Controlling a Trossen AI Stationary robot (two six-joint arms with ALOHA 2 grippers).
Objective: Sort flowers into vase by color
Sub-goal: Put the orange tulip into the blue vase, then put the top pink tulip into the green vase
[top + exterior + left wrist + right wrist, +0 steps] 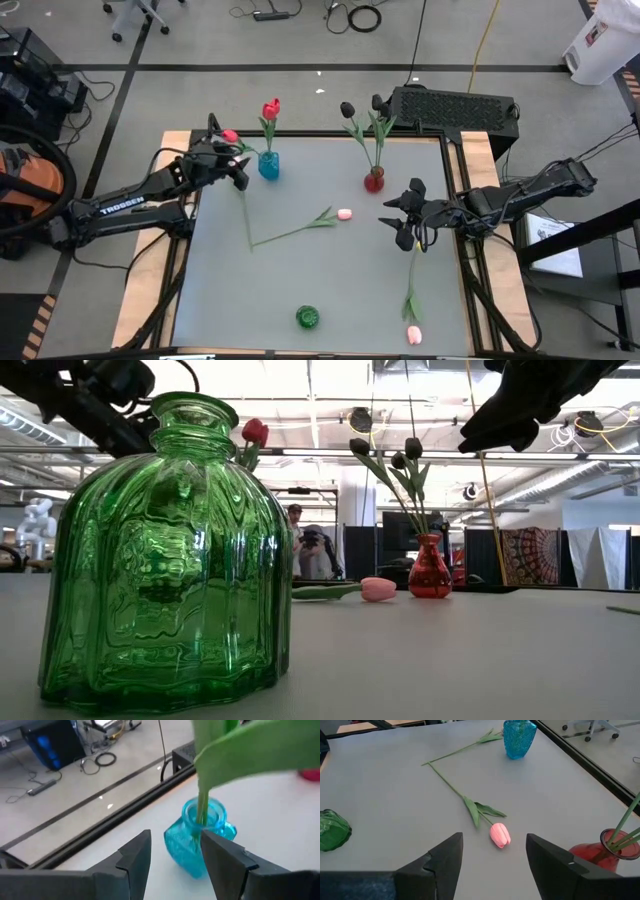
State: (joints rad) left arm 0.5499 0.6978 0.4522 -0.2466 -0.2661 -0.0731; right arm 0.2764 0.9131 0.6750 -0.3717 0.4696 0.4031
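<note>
A blue vase at the far left holds a red tulip. My left gripper hovers open just left of it. A second red head shows beside that gripper; whether its stem stands in the vase I cannot tell. The red vase holds black tulips. A pink tulip lies mid-table, in front of my open right gripper. Another stem lies on the table, its head hidden under the left gripper.
An empty green vase stands near the front edge. Another pink tulip lies at the near right, its stem reaching under my right gripper. A black box sits past the table's far right corner.
</note>
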